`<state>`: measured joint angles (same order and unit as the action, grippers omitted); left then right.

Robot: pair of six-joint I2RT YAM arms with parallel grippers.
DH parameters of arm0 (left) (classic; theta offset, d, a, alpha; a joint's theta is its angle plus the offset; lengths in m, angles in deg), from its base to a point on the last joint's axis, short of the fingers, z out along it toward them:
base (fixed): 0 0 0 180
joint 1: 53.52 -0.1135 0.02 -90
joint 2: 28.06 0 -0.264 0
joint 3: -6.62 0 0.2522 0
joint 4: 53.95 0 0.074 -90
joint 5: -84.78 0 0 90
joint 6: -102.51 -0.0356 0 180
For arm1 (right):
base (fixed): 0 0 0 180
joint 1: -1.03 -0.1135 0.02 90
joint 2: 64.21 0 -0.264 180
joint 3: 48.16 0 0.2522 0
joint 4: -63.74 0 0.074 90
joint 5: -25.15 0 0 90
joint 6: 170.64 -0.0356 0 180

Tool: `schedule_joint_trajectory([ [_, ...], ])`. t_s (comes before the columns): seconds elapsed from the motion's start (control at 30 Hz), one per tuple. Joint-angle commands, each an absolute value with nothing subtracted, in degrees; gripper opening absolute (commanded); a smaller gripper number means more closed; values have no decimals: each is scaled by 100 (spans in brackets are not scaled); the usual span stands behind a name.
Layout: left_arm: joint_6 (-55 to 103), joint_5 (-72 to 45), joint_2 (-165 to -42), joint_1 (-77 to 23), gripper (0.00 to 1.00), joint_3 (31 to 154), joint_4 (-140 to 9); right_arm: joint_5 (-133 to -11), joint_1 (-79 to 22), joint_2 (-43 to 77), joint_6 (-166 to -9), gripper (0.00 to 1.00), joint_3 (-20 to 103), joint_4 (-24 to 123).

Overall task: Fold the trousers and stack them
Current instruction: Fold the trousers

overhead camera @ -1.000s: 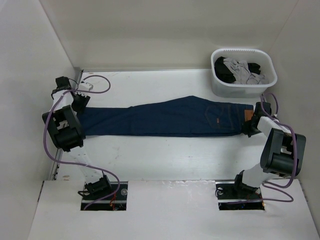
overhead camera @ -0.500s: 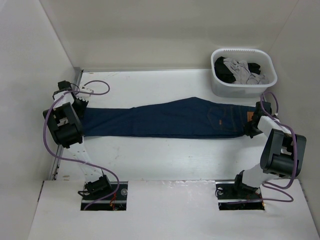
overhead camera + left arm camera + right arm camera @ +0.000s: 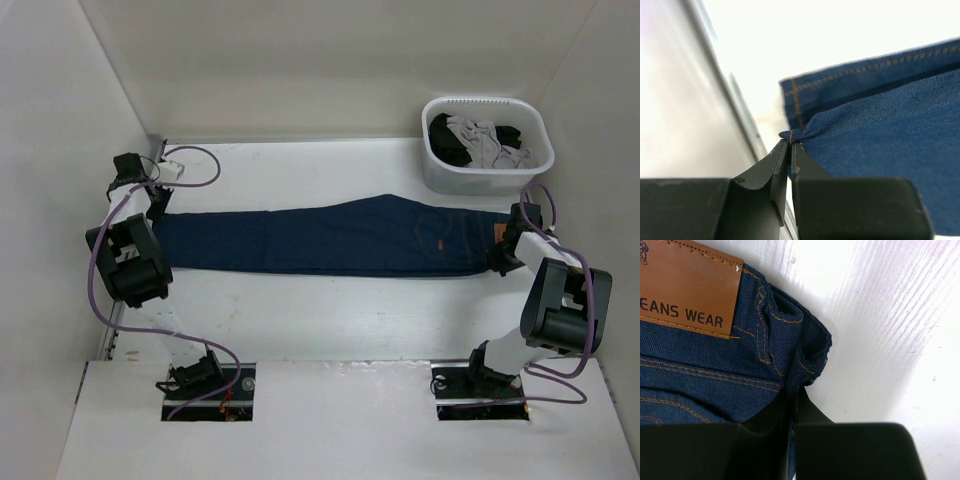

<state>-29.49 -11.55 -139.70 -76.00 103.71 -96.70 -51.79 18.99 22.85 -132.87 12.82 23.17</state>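
Observation:
The dark navy jeans (image 3: 330,238) lie stretched flat across the table, legs folded onto each other, hems at the left, waist at the right. My left gripper (image 3: 158,205) is shut on the hem corner (image 3: 792,134) at the far left by the wall. My right gripper (image 3: 497,262) is shut on the waistband (image 3: 800,360) at the right end, near the tan leather patch (image 3: 687,287). The trousers' orange stitching shows in both wrist views.
A white basket (image 3: 487,146) with grey and black garments stands at the back right. The left wall and a metal rail (image 3: 727,95) run close beside my left gripper. The white table (image 3: 330,310) lies bare in front of the jeans.
My left gripper has closed on the hem, staying nearly in place. The right arm has held still.

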Motion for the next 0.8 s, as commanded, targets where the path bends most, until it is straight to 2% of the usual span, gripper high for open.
schedule_joint_trajectory([
  [0.0,-2879,-1067,-13414,-7527,0,10739,-9249,-4929,1883,2236,-13153,1,1403,2247],
  [0.27,-3451,-523,-14336,-7457,1,10968,-9680,-4868,1875,2157,-13206,1,1341,2273],
  [0.33,-3504,-382,-14530,-7457,8,11003,-9724,-4841,1875,2052,-13223,0,1280,2317],
  [0.47,-3548,-13,-14654,-7439,40,11012,-9654,-4824,1866,1709,-13294,0,1148,2370],
  [0.53,-3513,-12,-14602,-7457,52,11065,-9750,-4824,1866,1490,-13311,0,1069,2388],
  [0.6,-3513,-21,-14540,-7492,57,11065,-9890,-4780,1883,1253,-13311,0,955,2440],
  [0.77,-3478,-73,-14408,-7474,60,10863,-10260,-4595,1909,515,-13250,0,752,2458],
])
